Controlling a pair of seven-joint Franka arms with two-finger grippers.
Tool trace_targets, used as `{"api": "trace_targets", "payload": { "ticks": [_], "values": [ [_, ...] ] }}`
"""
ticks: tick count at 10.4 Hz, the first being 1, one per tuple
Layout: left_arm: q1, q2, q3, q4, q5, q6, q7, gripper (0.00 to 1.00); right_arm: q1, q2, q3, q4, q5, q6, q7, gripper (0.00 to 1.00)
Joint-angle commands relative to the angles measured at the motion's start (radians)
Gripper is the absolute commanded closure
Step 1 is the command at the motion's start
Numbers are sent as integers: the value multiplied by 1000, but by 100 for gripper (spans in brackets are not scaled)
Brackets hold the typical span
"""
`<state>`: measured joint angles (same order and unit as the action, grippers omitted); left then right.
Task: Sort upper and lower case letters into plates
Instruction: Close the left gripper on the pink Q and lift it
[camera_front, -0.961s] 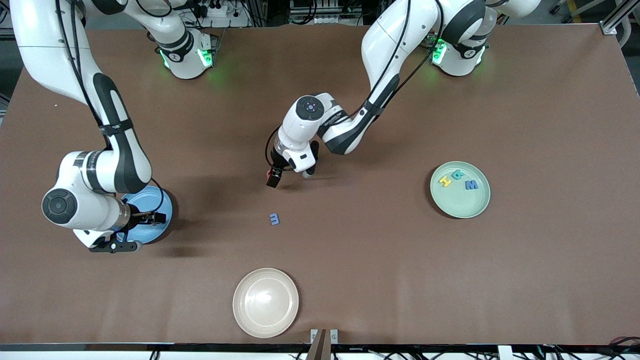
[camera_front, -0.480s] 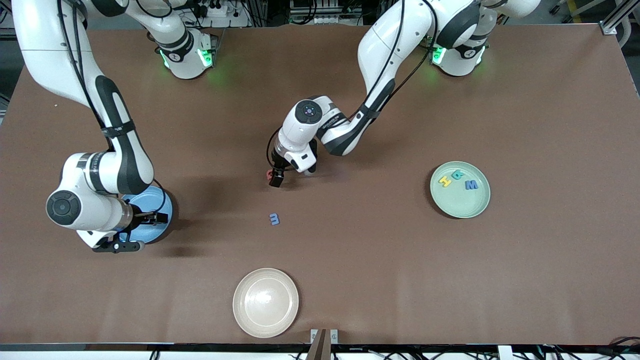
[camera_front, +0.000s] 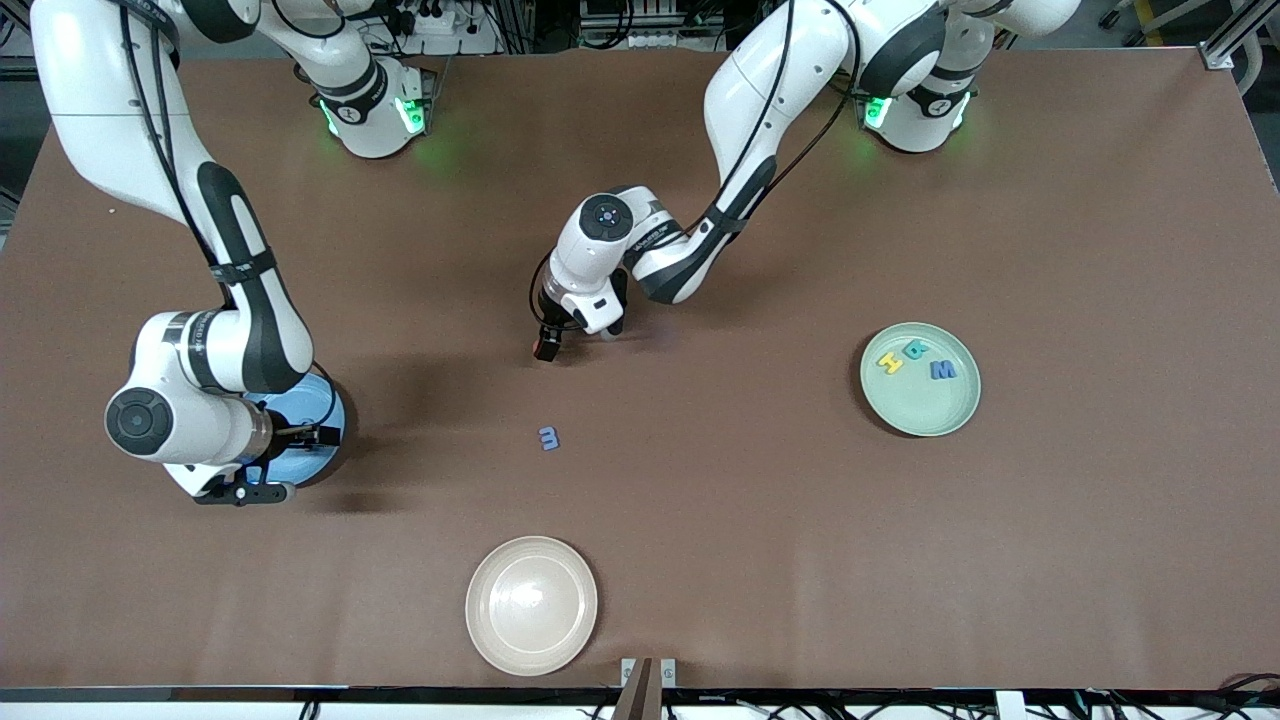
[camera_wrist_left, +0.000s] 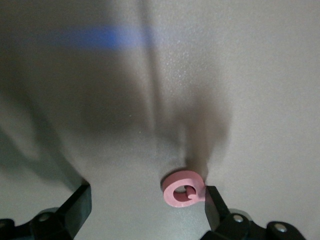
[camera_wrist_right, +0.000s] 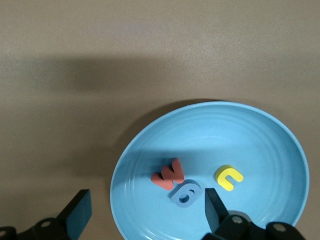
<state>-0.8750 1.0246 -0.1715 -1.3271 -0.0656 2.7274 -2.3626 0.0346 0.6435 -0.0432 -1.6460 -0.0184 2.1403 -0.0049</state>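
My left gripper (camera_front: 547, 348) is low over the middle of the table, open. In the left wrist view a pink-red letter Q (camera_wrist_left: 184, 189) lies flat on the table between the fingers (camera_wrist_left: 216, 206), close against one of them, with a wide gap to the other. A blue letter m (camera_front: 548, 437) lies nearer the front camera. My right gripper (camera_wrist_right: 146, 210) hangs open and empty over the blue plate (camera_wrist_right: 270, 150), which holds a red w (camera_wrist_right: 167, 175), a blue g (camera_wrist_right: 186, 193) and a yellow u (camera_wrist_right: 229, 177). The mint plate (camera_front: 920, 412) holds a yellow H (camera_front: 889, 362), a teal R (camera_front: 915, 349) and a blue W (camera_front: 942, 370).
A cream-beige plate (camera_front: 531, 605) with nothing in it sits near the table's front edge. The blue plate (camera_front: 330, 415) is mostly hidden under the right arm at that arm's end of the table.
My left gripper has shifted slightly toward the robots' bases and come down around the red letter, which the hand now mostly covers in the front view. The right arm has drifted a little.
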Motion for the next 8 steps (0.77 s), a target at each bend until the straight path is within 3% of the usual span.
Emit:
{"api": "trace_targets", "payload": {
  "ticks": [1,3,8],
  "values": [
    [-2,32,18,34,-23,5,-9,12,-7,-1,9,-5,-8,10,-7,0],
    [13,32,17,34,-78,5,-11,12,-5,-2,9,-5,-8,10,-7,0],
    [10,51,14,37,-88,11,-15,12,-1,-2,11,-3,-5,10,-6,0]
  ]
}}
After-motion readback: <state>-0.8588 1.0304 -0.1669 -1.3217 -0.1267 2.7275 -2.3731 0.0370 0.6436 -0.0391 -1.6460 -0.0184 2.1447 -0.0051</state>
